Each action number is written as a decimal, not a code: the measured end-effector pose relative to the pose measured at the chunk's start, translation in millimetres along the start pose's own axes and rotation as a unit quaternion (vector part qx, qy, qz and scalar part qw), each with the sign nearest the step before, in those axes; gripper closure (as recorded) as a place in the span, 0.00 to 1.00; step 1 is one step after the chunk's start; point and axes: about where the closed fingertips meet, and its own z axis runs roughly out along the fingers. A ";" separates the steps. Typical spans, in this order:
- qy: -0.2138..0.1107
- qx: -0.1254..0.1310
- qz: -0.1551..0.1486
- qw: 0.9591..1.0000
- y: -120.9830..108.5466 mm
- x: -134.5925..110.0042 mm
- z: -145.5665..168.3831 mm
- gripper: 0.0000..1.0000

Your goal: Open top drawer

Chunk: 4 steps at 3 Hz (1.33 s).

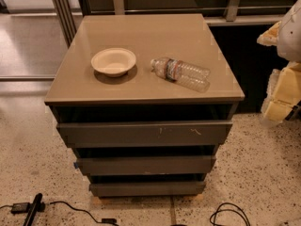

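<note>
Sitting on the cabinet top (141,32), a pale bowl (113,61) held nothing, with a clear bottle (181,73) lying on its side beside it. The top drawer (117,134) was just under the top: dark grey, handle-less, scratched right of centre. The gripper (282,86) was at the right edge, well apart from it; it was open.

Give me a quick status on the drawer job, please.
Gripper at right edge, off the cabinet. Top drawer untouched. Bowl, bottle on cabinet top, not blocking.

Hand (283,94) partly beyond right edge
</note>
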 end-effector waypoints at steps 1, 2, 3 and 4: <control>-0.001 0.000 0.000 1.000 0.7 0.2 0.7 0.00; -0.015 -0.006 0.001 1.000 9.6 2.5 10.0 0.00; -0.018 0.004 0.008 1.000 29.9 5.8 29.9 0.00; -0.038 0.014 0.017 0.999 63.1 15.6 64.8 0.00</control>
